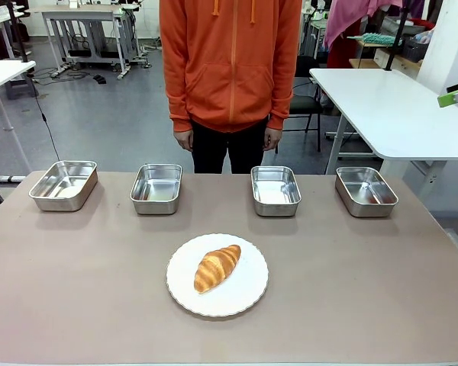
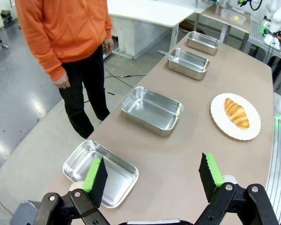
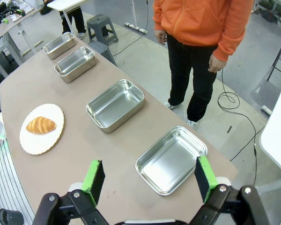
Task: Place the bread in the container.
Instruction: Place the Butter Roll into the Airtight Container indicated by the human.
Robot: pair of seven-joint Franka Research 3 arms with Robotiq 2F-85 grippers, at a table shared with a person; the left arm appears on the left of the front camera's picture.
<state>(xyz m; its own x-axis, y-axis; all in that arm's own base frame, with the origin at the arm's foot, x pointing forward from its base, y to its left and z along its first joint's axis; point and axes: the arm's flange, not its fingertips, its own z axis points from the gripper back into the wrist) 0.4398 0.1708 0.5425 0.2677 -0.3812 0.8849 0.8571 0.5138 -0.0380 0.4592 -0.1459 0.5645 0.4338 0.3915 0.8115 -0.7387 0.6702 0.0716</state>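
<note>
The bread, a golden-brown croissant, lies on a round white plate at the table's near middle. Beyond it, four steel containers stand in a row. All look empty. My left gripper hangs open above the table's left end, off to the outer side of the leftmost container, far from the bread. At the other end, my right gripper is open too, hovering by the rightmost container, with the bread well off to its side. Neither holds anything.
A person in an orange hoodie stands at the far edge behind the two middle containers, hands at their sides. A white table stands off to the back right. Bare tabletop surrounds the plate.
</note>
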